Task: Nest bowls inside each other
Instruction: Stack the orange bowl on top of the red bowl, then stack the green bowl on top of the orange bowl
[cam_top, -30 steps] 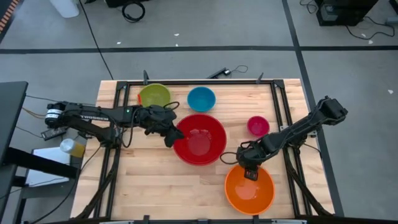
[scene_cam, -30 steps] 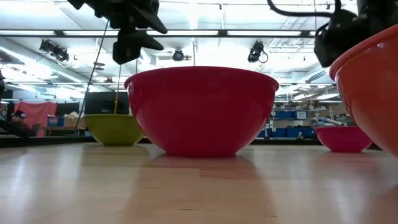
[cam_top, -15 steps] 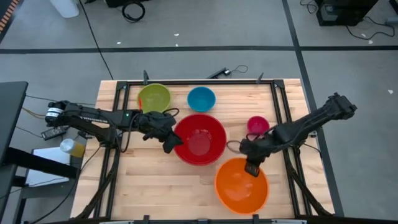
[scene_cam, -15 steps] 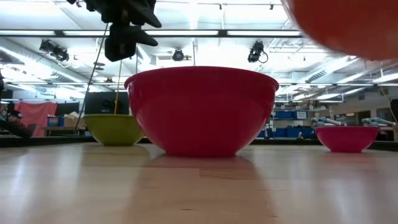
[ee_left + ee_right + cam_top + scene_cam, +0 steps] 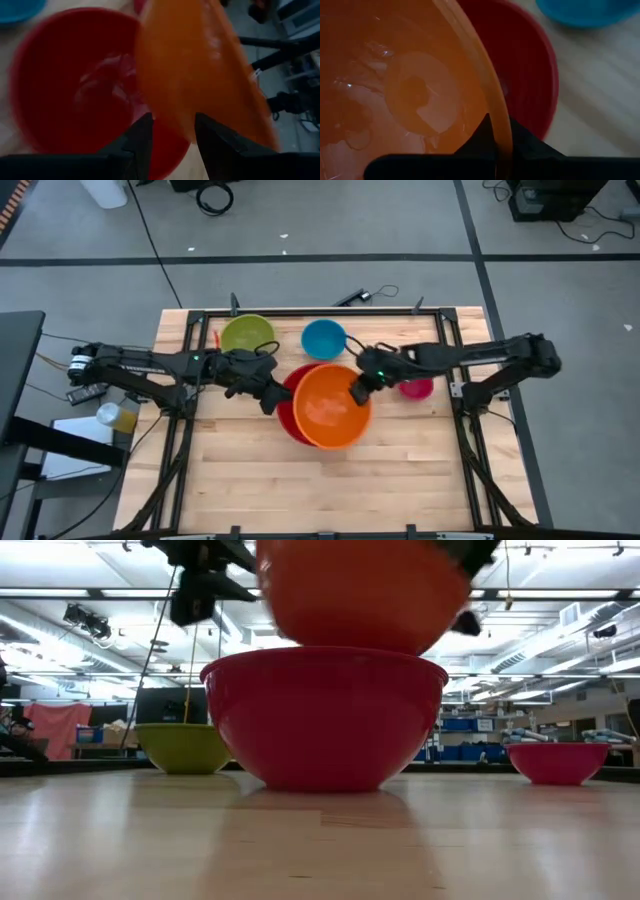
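My right gripper (image 5: 357, 391) is clamped on the rim of the orange bowl (image 5: 331, 406), its fingers pinched tight on either side of the thin wall, as the right wrist view shows. I hold that bowl in the air directly above the red bowl (image 5: 290, 418). From the high view the orange bowl covers most of the red bowl, leaving only a crescent of red showing on the side toward my left arm. In the low view the orange bowl (image 5: 362, 595) hangs just over the red bowl's (image 5: 324, 718) rim; I cannot tell from there whether the two are touching.

My left gripper (image 5: 268, 397) hovers at the red bowl's edge, on the side away from my right arm, with its fingers partly open and holding nothing. In the left wrist view those fingers (image 5: 141, 142) frame the red bowl (image 5: 70, 85) with the orange bowl (image 5: 200, 70) tilted across it.

The yellow-green bowl (image 5: 247, 334) and the blue bowl (image 5: 323, 338) sit on the wooden table (image 5: 250, 480) just beyond the red bowl, side by side. The small pink bowl (image 5: 417, 388) rests beside the red bowl under my right arm, partly hidden by it.
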Robot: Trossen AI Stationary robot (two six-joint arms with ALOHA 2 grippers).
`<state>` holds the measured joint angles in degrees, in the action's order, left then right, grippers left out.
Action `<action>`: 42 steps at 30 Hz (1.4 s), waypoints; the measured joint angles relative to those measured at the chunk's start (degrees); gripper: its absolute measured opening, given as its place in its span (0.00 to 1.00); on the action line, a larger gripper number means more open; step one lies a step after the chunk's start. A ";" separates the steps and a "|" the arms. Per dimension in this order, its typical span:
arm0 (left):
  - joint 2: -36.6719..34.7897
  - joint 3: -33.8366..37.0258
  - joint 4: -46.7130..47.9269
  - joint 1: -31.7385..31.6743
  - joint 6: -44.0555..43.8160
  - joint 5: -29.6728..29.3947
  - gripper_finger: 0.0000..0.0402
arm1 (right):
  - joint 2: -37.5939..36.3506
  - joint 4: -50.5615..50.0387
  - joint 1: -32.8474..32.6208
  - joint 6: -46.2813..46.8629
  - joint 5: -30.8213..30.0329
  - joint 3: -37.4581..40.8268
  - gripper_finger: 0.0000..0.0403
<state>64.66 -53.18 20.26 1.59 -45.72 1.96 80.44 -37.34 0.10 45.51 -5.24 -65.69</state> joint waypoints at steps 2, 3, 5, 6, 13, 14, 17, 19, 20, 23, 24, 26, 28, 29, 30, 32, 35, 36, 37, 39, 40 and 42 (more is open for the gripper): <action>-0.48 -2.28 2.79 -0.03 0.07 -1.95 0.37 | 3.12 1.99 1.96 -1.95 0.87 -0.03 0.04; -1.07 -3.14 5.45 -0.03 0.34 -3.09 0.37 | 4.74 2.64 2.67 -2.90 1.33 -0.03 0.04; -1.65 -5.34 9.97 -0.03 0.84 -5.21 0.37 | 7.96 3.11 3.97 -3.98 1.97 -0.01 0.04; -1.83 -6.43 10.89 -0.03 1.10 -6.20 0.37 | 9.47 3.05 4.43 -4.18 2.28 0.03 0.04; -2.57 -7.61 17.26 -0.03 0.19 -8.92 0.37 | 15.61 4.61 5.35 -6.49 4.41 0.04 0.08; -2.58 -7.61 17.21 -0.03 0.04 -9.00 0.37 | 15.86 4.83 5.26 -6.78 4.47 0.04 0.10; -2.02 -7.61 18.50 -0.13 -0.56 -9.72 0.37 | 15.93 5.90 5.22 -7.73 5.03 0.00 0.17; -1.84 -7.61 19.18 -0.56 -1.11 -10.02 0.37 | 15.35 5.92 5.24 -8.35 5.05 -0.01 0.23; -1.84 -7.59 20.06 -0.91 -1.35 -10.08 0.37 | 14.88 5.80 5.22 -8.50 4.94 -0.01 0.26; -1.88 -7.57 20.58 -2.26 -1.54 -10.10 0.37 | 12.45 5.57 5.44 -8.63 3.84 -0.01 0.33; -1.86 -7.57 21.11 -2.81 -1.52 -10.10 0.37 | 11.60 5.53 5.60 -8.37 3.27 -0.01 0.35; -1.86 -7.57 21.35 -4.12 -1.52 -10.11 0.37 | 9.61 5.42 5.94 -7.98 2.62 -0.01 0.37; -1.88 -7.57 22.29 -5.67 -1.23 -10.13 0.37 | 7.14 5.42 6.33 -8.09 2.25 -0.01 0.38; -1.86 -7.57 22.54 -6.49 -0.73 -10.27 0.37 | 5.76 5.42 6.58 -8.32 2.23 -0.01 0.38; -1.83 -7.57 22.65 -7.40 0.01 -10.42 0.37 | 4.44 5.44 6.95 -8.74 2.21 -0.01 0.38; -1.66 -7.57 23.50 -9.43 1.41 -11.60 0.37 | 1.74 5.49 7.87 -9.79 2.22 -0.01 0.38; -0.96 -6.60 24.58 -12.82 5.07 -13.82 0.37 | -1.81 5.48 10.05 -12.08 2.09 -0.01 0.38; -0.53 -6.14 24.95 -13.91 6.89 -14.32 0.37 | -2.74 5.38 10.87 -13.19 2.06 -0.01 0.38; -0.17 -5.49 25.31 -14.98 8.97 -14.37 0.37 | -3.46 5.18 11.73 -14.39 2.04 -0.01 0.38; 1.10 -4.12 25.86 -16.54 13.01 -14.32 0.37 | -4.43 4.33 13.42 -16.45 2.04 -0.01 0.38; 1.83 -3.55 25.45 -17.05 14.31 -14.33 0.37 | -4.78 3.48 14.24 -17.53 2.06 -0.01 0.38; 3.20 -2.03 25.58 -18.16 16.44 -14.30 0.38 | -5.23 1.95 15.59 -19.29 2.10 -0.01 0.38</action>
<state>67.86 -55.22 45.84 -16.56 -29.28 -12.34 75.21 -35.39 15.69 26.22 -3.14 -65.69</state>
